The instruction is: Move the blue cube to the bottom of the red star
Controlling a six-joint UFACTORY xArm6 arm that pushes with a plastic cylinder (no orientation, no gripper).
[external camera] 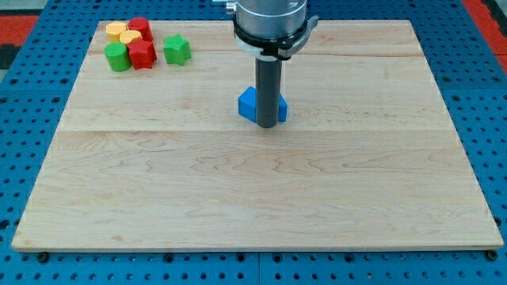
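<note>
A blue cube [249,105] lies near the middle of the wooden board [253,206], partly hidden behind my rod. My tip [268,126] rests at the cube's lower right side, touching or very close to it. A red star [143,55] lies in a cluster at the view's top left, far to the left and above the cube. Another red block [140,28] sits just above it in the cluster.
The top-left cluster also holds a green cylinder [118,57], two yellow blocks [123,33] and a green star [177,50] a little to the right. Blue pegboard [32,119] surrounds the board.
</note>
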